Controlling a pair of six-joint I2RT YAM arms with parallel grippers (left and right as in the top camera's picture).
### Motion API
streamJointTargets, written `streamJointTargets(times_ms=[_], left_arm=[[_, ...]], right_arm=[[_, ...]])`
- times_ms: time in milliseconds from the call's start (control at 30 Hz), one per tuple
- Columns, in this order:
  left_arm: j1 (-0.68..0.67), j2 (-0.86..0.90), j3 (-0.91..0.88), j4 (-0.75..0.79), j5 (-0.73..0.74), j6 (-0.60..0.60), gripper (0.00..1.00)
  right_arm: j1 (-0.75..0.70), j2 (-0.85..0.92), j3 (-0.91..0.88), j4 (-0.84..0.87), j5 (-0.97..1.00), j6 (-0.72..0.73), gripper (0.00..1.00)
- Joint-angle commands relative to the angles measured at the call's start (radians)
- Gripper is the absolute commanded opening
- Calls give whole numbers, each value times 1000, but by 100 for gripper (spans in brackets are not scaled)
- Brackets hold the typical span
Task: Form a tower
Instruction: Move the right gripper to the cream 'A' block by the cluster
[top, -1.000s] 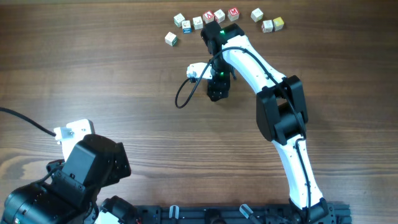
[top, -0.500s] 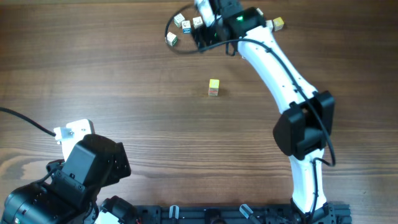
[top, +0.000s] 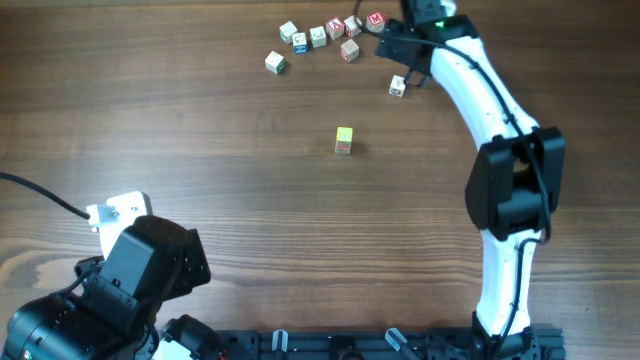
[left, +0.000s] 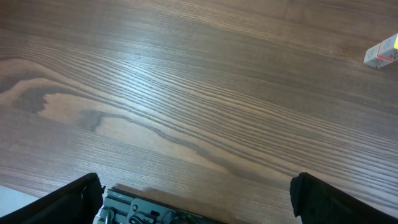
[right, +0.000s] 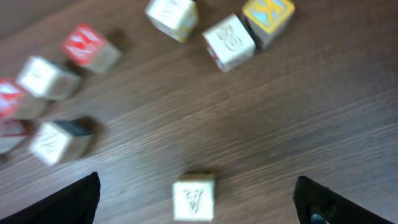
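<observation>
Swung the right gripper (top: 403, 52) off the tower (top: 344, 140) and up to the far edge of the table (top: 200, 150), after hanging right over that stack a second ago. Leaves the tower alone at mid-table, upright, touched by nothing, well apart from the loose letter cubes (top: 318, 36) scattered along the far edge. Seen from overhead as a narrow stack, one cube wide, with a yellow-green top face and a reddish-orange band lower on the near side; cube count hard to tell from above. Seen by the left wrist camera only as a small scrap at the upper right corner: yellow above, pale wood with a red edge below. Holds the right gripper's fingers wide apart, nothing between them, just above a single pale cube (right: 194, 196) with a faint dark mark; beyond it, a yellow-faced K cube (right: 268, 15) and red-marked cubes (right: 90, 48), blurred. Keeps the left gripper (left: 198, 200) high at the near left, spread wide too, over bare wood, holding nothing.
</observation>
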Motion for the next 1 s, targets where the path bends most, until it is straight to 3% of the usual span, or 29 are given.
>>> streamJointTargets(times_ms=[0,133,267,433,533,700,867,967], left_arm=[[5,-1,-1,2,-2,-10,100],[5,-1,-1,2,-2,-10,100],[5,-1,-1,2,-2,-10,100],[5,-1,-1,2,-2,-10,100],[5,-1,-1,2,-2,-10,100],[5,-1,-1,2,-2,-10,100],[5,-1,-1,2,-2,-10,100],[5,-1,-1,2,-2,-10,100]], right_arm=[[16,70,-13,8,-52,3,100],[18,121,-13,6,-52,4,99],[18,162,-13,10,-51,6,91],[18,166,-13,24,-51,-28,48],[18,166,-13,25,-67,-72,34],[18,155,-4,13,-96,-165,25],[18,115,-3,13,-295,-457,20],[17,100,-3,5,-429,-495,19]])
